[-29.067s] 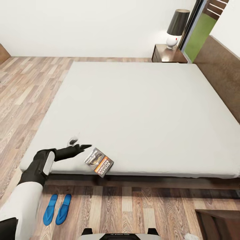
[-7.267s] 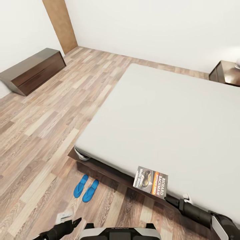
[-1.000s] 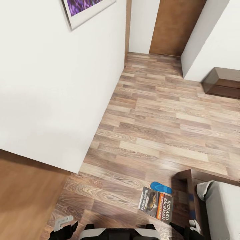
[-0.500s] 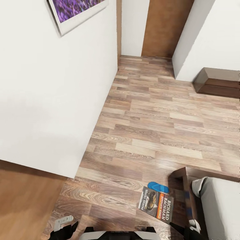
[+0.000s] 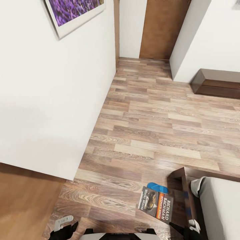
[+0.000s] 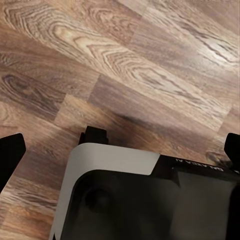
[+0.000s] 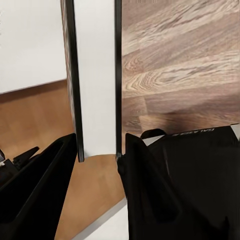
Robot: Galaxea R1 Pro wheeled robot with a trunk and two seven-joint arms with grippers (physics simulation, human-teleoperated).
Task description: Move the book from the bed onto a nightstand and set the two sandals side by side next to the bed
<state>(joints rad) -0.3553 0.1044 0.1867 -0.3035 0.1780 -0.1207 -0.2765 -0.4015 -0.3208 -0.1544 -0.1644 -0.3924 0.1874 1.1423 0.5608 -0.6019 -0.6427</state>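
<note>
Between the right gripper's [image 7: 100, 150] clenched fingers stands the book [image 5: 156, 202], edge-on, above one blue sandal [image 5: 158, 187] beside the bed [image 5: 213, 203] corner. Left gripper [image 6: 120, 150] is spread, holding nothing. Beyond, wide bare floor [image 5: 160, 126] reaches the low cabinet [image 5: 215, 83].

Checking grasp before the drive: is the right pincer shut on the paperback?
Shut on it. The right pincer clamps the thin dark-grey paperback book with the orange band edge-on between its black fingers.
</note>
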